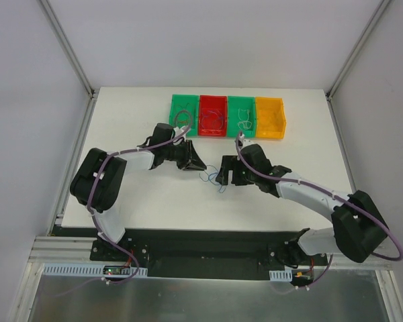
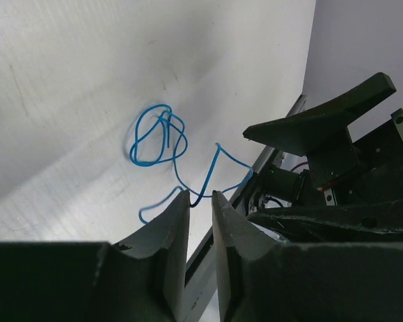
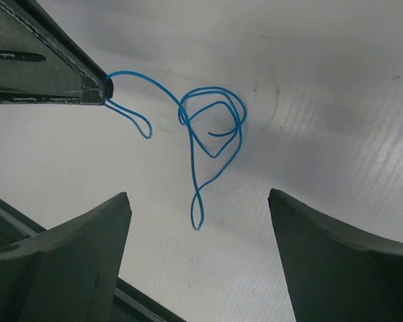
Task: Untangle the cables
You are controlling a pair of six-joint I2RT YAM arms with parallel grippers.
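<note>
Left wrist view: the left gripper [image 2: 200, 196] is slightly open, with the blue cable [image 2: 162, 119] at its fingertips. The right gripper [image 3: 198, 194] gapes wide, holding nothing.

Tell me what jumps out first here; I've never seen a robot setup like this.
A tangled blue cable lies on the white table between the two arms. One part of it is at the left gripper's slightly open fingertips, while the right gripper hovers wide open facing it. At the table's far edge sits a bright row of bins: green, red, green, orange.
</note>
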